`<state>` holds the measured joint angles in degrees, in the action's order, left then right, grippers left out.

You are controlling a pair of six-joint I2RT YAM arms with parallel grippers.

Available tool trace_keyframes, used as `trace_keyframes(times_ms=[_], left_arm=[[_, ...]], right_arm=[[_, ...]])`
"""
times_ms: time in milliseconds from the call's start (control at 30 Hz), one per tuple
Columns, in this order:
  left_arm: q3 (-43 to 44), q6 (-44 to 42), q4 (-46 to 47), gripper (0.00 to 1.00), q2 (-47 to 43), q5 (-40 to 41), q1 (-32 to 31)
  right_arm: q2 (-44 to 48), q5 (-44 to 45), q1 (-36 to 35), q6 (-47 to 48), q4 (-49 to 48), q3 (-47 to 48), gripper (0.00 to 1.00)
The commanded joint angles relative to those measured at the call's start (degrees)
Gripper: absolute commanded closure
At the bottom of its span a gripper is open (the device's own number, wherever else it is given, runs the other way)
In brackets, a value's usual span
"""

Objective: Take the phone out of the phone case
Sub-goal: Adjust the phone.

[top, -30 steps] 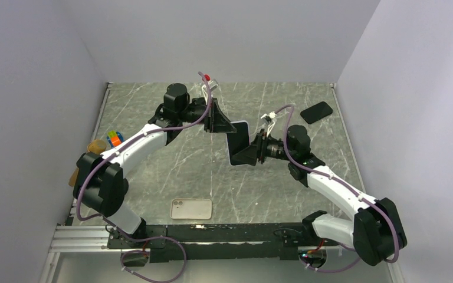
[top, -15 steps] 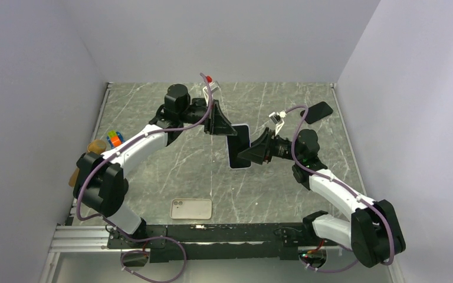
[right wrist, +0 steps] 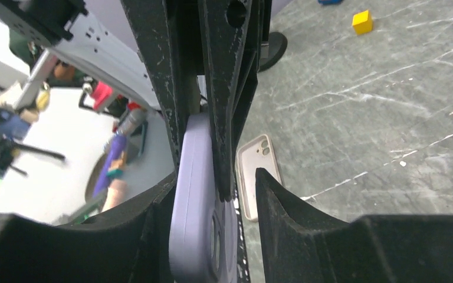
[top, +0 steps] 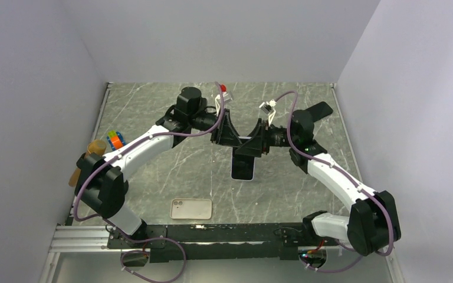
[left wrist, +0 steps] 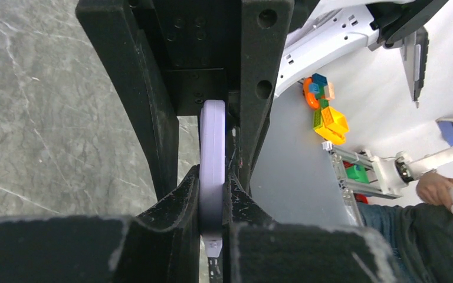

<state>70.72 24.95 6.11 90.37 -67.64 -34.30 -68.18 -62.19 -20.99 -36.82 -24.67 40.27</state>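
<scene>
The phone [top: 242, 165], its dark screen framed by a lavender rim, is seated in the lavender phone case [left wrist: 212, 153]. The pair is held in the air over the middle of the table [top: 171, 171], between the two arms. It is gripped at its far end, and its long side runs towards the near edge.

The left end effector [top: 233, 138] is pressed together on the cased phone. In the left wrist view both of its fingers [left wrist: 183, 197] are seen tight against the rounded lavender edge.

The right end effector [top: 249, 146] is placed around the same end from the right, with its jaws spread. In the right wrist view the case is seen lying against one finger [right wrist: 156, 218], while a gap is left before the other. A camera ring is visible on the back of the case in that view.

A beige item [top: 191, 208] with camera lenses lies flat on the near part of the table; whether it is a phone or only a case cannot be told. A dark phone [top: 317, 111] lies at the far right, partly hidden by the right arm. A colourful toy [top: 114, 138] is seen at the left edge.
</scene>
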Motion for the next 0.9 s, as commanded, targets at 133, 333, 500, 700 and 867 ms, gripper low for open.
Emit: trace_keyframes(times_ms=[133, 333, 500, 700, 867], left_arm=[[4.4, -7.0, -5.2, 1.00, -2.9, -2.5, -1.1], [4.4, -7.3, -5.3, 1.00, -3.0, -3.2, -1.6], [4.9, -9.2, -7.7, 1.00, -3.3, -3.5, -2.5], [7.9, -11.7, -16.0, 0.44, -5.3, 11.0, -2.2], [5.1, -8.3, -19.0, 0.10, -13.4, 36.1, -1.6]], right_arm=[[-2.5, -8.8, 0.1, 22.5, 30.1, 10.7, 0.57], [-3.4, -11.0, -0.1, 25.5, 33.0, 11.9, 0.64], [-4.6, -10.4, -1.4, 25.0, 32.4, 13.6, 0.82], [-0.4, 5.1, -3.2, 16.2, 23.7, 10.3, 1.00], [5.7, 25.2, 0.3, -3.3, 10.2, 3.6, 1.00]])
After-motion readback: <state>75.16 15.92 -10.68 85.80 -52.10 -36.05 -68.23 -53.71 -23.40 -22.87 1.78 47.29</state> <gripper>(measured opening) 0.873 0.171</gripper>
